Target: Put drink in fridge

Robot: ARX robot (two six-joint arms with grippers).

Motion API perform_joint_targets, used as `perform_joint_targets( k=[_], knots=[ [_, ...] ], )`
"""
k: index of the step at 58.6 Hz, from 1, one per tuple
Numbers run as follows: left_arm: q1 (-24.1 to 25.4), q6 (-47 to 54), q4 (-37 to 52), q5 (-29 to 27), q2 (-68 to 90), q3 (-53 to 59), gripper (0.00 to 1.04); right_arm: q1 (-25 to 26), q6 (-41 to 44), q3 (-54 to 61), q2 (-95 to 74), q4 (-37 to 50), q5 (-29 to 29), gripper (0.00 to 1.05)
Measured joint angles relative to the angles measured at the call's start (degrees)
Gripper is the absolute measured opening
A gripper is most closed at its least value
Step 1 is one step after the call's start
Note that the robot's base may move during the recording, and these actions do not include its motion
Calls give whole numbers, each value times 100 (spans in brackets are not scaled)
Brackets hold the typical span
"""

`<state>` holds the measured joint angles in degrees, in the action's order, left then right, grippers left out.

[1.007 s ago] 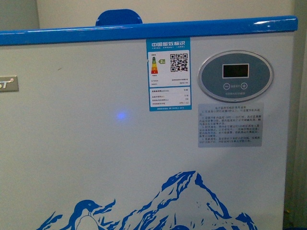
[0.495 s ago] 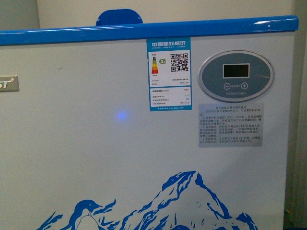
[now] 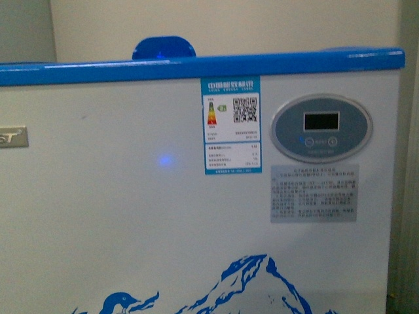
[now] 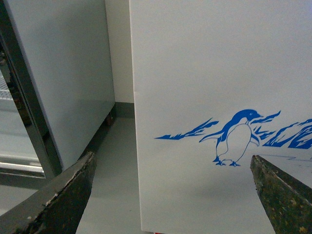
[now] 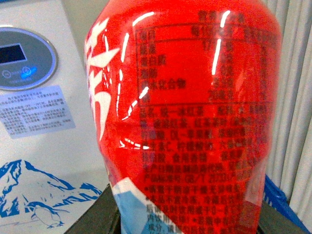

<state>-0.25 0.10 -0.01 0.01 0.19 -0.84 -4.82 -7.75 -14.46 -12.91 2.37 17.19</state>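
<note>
Chest freezer rim (image 3: 196,66) sits lower in frame: lid access nearer. Left fingers (image 4: 58,200) apart; right fingers (image 5: 95,217) clamp red-label bottle (image 5: 185,122).

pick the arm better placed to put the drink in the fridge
Right: the drink sits between the right fingers, close to the fridge. The left fingers are open and empty, facing the penguin.
</note>
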Motion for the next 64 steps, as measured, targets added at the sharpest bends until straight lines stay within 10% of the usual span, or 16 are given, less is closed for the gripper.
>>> perform_joint_targets(
  k=[64],
  knots=[
    [0, 2, 0, -2, -2, 0, 97, 0, 2, -11, 0, 0, 0, 38]
  ],
)
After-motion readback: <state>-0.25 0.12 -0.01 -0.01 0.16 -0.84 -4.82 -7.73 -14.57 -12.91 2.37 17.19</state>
